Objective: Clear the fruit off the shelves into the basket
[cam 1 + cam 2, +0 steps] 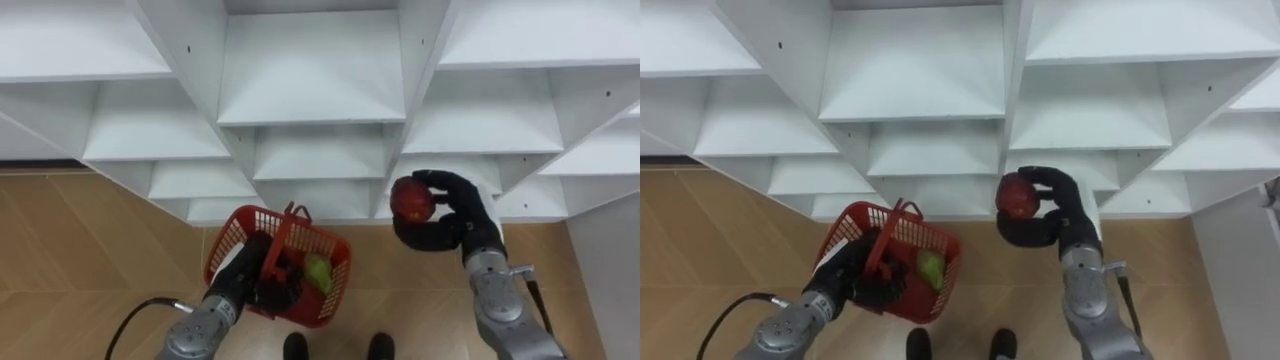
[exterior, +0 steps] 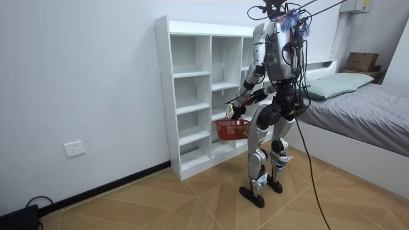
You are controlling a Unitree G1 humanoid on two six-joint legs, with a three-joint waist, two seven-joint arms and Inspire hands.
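Right hand (image 1: 458,218) is the closest thing to the camera. It sits at the lower right with its dark fingers curled over a red apple (image 1: 412,199) and the thumb tucked under it, so that's a solid hold. The apple is up in the air, touching nothing but the hand, right in front of the lower shelves of the white closet (image 1: 310,70). Whether it's just inside a compartment or just outside one, I honestly can't tell. Over to the left of that hand and a bit lower is the left hand (image 1: 255,265), closed on the handle of a red basket (image 1: 232,232). The basket is carried clear of the wooden floor (image 1: 90,240) and tipped a little, with its handle running across it into the hand's grip. Inside it, just beside the left hand's fingers on the right hand's side, lies a green fruit (image 1: 318,272). The two hands are well apart, and the apple is above and to the right of the basket rather than over it. From the room view, the robot is standing upright on both feet close up against the closet, with the basket between its legs and the shelves. Behind it, at the room view's right, is a bed (image 2: 364,105).
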